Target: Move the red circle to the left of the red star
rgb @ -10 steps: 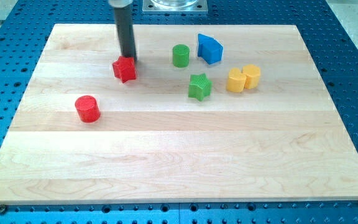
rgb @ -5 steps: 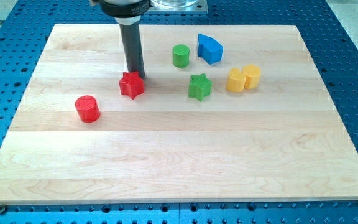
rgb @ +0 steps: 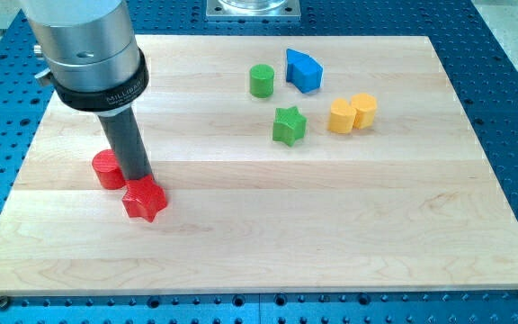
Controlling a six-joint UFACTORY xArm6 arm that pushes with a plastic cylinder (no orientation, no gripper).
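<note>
The red star [rgb: 145, 200] lies on the wooden board [rgb: 259, 243] at the view's lower left. The red circle [rgb: 108, 169] sits just up and left of it, partly hidden behind my rod. My tip [rgb: 140, 180] rests at the star's upper edge, touching it, with the circle right beside it on the left. The wide grey arm body fills the view's upper left.
A green cylinder [rgb: 261, 80], two blue blocks [rgb: 303, 70], a green star [rgb: 289, 125] and two yellow blocks [rgb: 342, 116] [rgb: 364, 109] sit grouped at the view's upper right. The board lies on a blue perforated table.
My tip has pushed the red star down and left, from the board's upper middle to beside the red circle. The circle has shifted slightly left and down.
</note>
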